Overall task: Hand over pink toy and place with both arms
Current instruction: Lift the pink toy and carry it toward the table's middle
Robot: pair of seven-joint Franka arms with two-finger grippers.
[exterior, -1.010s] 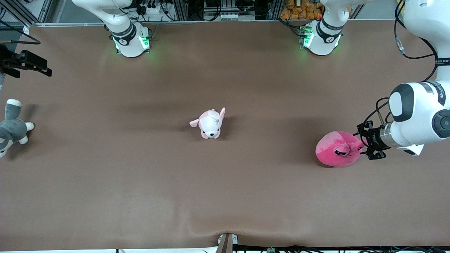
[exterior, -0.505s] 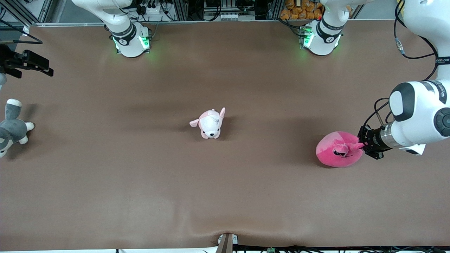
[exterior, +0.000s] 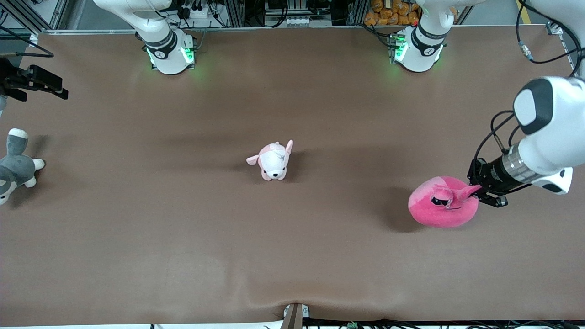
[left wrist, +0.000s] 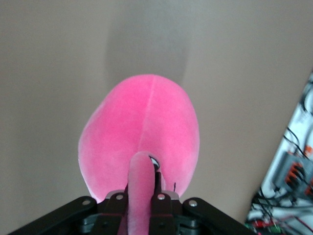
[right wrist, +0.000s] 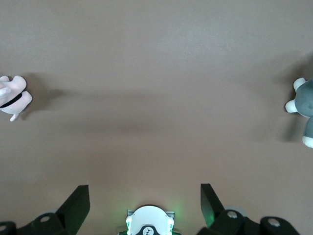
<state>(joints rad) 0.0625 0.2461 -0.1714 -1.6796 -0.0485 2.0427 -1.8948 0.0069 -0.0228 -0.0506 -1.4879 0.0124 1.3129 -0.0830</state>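
Note:
The pink toy (exterior: 441, 208) is a round hot-pink plush at the left arm's end of the table. It hangs just above the mat, with its shadow offset beside it. My left gripper (exterior: 475, 192) is shut on the toy's thin protruding ear. In the left wrist view the ear runs between the closed fingers (left wrist: 161, 193) and the toy's body (left wrist: 142, 122) hangs below them. My right gripper (exterior: 57, 89) is open and empty, high over the right arm's end of the table, where that arm waits. Its fingers stand wide apart in the right wrist view (right wrist: 143, 191).
A pale pink-and-white puppy plush (exterior: 273, 161) sits at the table's middle and shows in the right wrist view (right wrist: 12, 95). A grey-and-white plush animal (exterior: 13, 169) lies at the right arm's end, below the right gripper (right wrist: 305, 105). Brown mat (exterior: 292, 256) covers the table.
My left gripper has shut on the pink toy's ear and raised the toy off the mat as the left arm lifted. The right gripper has barely moved.

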